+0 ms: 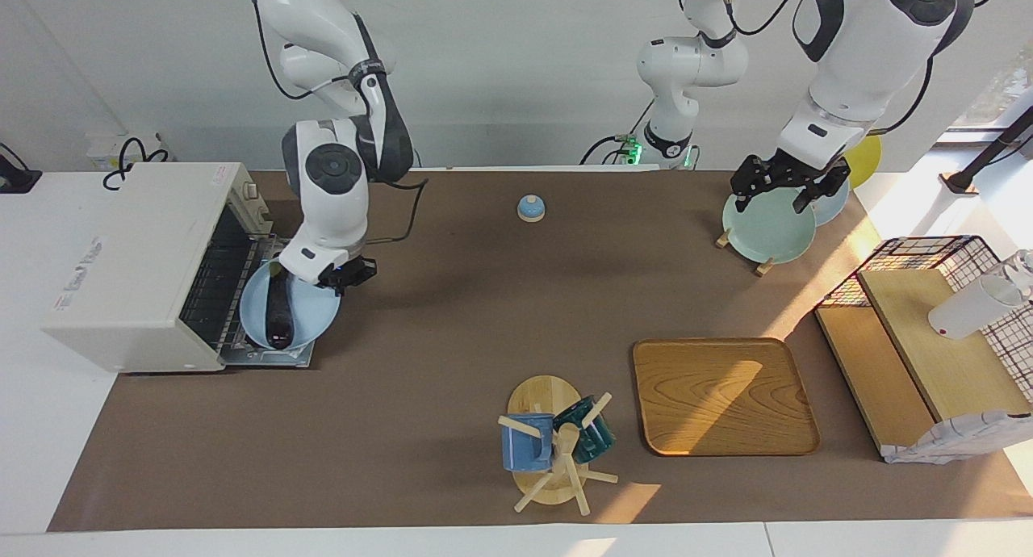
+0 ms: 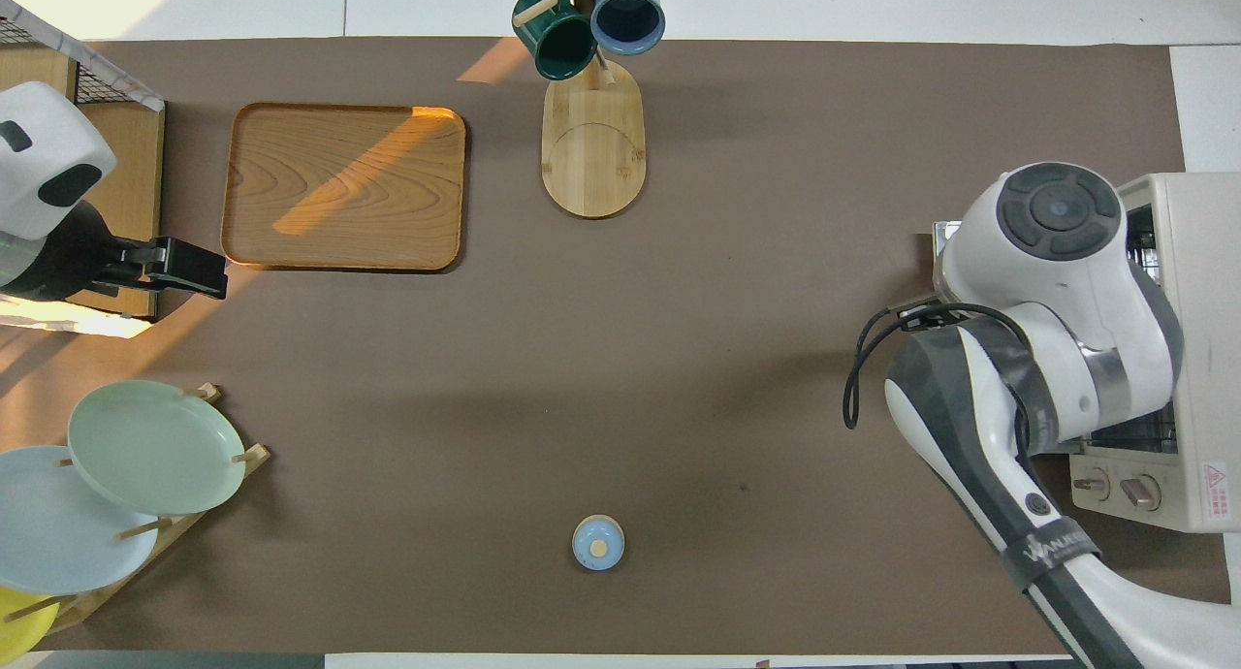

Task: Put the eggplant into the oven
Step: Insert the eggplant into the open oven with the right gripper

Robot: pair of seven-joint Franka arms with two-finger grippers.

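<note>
Dark glossy eggplant [image 1: 279,315] on pale blue plate [image 1: 311,319] atop open white oven's [image 1: 133,258] door, staged for loading; right tool [image 1: 345,280] at plate rim, grip undeterminable; left tool [image 1: 781,187] waiting, spread.

Robot lab staged as a kitchen, two white arms [image 1: 339,177] at a brown-covered surface [image 1: 484,299], toaster oven [image 1: 137,266], plate rack [image 1: 767,226], mug stand [image 1: 553,452], bare white walls

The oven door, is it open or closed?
Open. The oven door lies flat, with a blue plate and the eggplant on it.
</note>
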